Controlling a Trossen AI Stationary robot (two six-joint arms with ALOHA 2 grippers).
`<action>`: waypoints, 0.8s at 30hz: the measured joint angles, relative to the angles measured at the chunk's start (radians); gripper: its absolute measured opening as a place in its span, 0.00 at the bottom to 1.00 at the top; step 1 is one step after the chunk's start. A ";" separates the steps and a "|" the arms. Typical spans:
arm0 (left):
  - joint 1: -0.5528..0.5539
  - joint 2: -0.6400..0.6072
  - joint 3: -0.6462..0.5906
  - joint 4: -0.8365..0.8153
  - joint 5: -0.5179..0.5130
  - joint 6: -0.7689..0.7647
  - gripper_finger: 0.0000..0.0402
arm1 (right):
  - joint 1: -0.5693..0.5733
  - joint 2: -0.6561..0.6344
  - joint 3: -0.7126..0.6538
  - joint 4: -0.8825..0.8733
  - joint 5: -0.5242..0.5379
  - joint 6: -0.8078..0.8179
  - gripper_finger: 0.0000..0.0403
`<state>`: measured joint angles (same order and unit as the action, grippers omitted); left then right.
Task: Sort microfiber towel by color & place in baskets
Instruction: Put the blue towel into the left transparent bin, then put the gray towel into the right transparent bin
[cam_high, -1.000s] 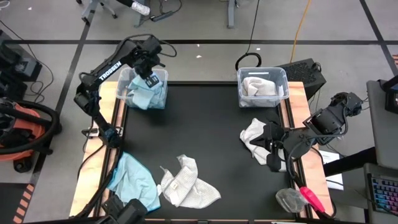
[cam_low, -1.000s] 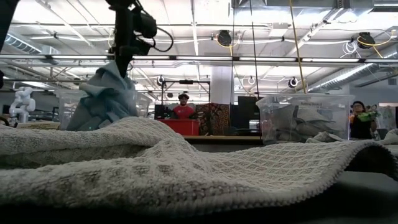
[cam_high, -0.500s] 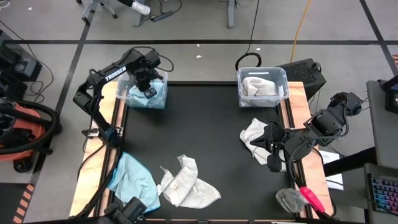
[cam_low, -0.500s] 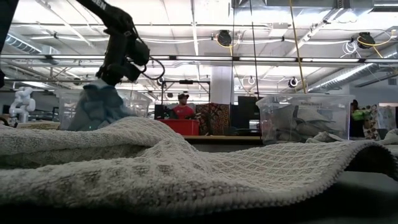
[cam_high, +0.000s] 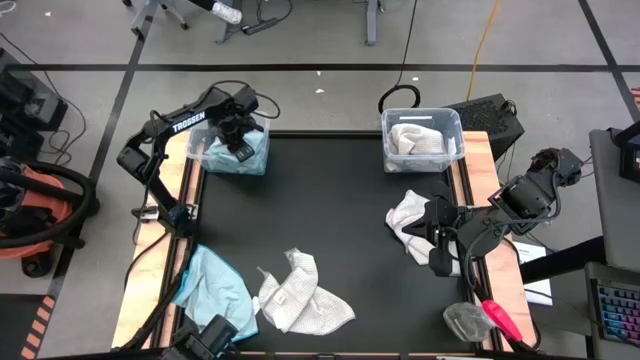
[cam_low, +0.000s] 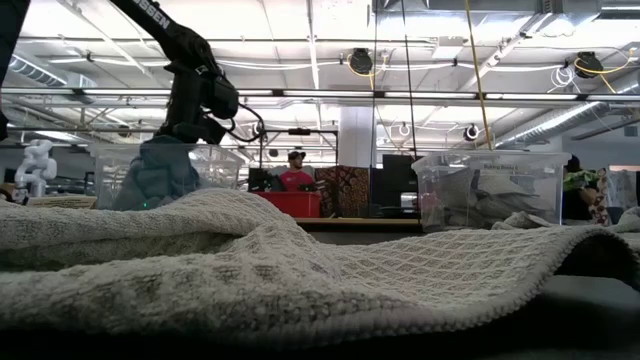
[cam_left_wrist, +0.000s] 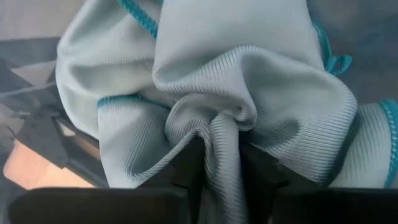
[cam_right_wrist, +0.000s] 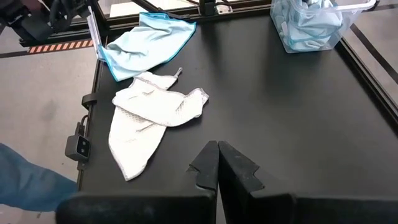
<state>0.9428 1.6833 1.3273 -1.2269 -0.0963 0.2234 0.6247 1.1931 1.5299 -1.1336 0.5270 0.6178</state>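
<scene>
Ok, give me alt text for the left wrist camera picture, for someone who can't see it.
The left gripper is letting go of a bunched light blue towel with teal stitched edging, which fills almost the whole picture. Behind the cloth, a blurred clear plastic basket wall shows, with the pale wood and black rail of the table edge beyond it.

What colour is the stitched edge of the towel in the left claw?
Teal, on a pale blue towel; the left wrist view shows it best.

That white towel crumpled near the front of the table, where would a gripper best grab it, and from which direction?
Probably from straight above, pinching the raised ridge of folds near the middle of the white towel. It lies loosely bunched on the black mat, so its flat edges give fingers little to close on, while the humped creases stand up. Nothing lies on top of it.
</scene>
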 joint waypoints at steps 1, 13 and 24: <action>0.000 0.000 -0.001 0.009 0.000 0.000 0.25 | 0.000 0.000 0.000 0.001 0.000 0.000 0.00; 0.000 -0.005 0.008 0.008 0.042 -0.037 0.46 | 0.000 0.000 0.000 0.001 0.000 0.011 0.00; -0.001 -0.143 0.115 -0.050 0.043 -0.053 0.49 | 0.000 0.000 0.000 0.000 0.000 -0.030 0.00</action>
<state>0.9421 1.5403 1.4424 -1.2773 -0.0531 0.1701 0.6247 1.1931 1.5299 -1.1332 0.5274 0.5882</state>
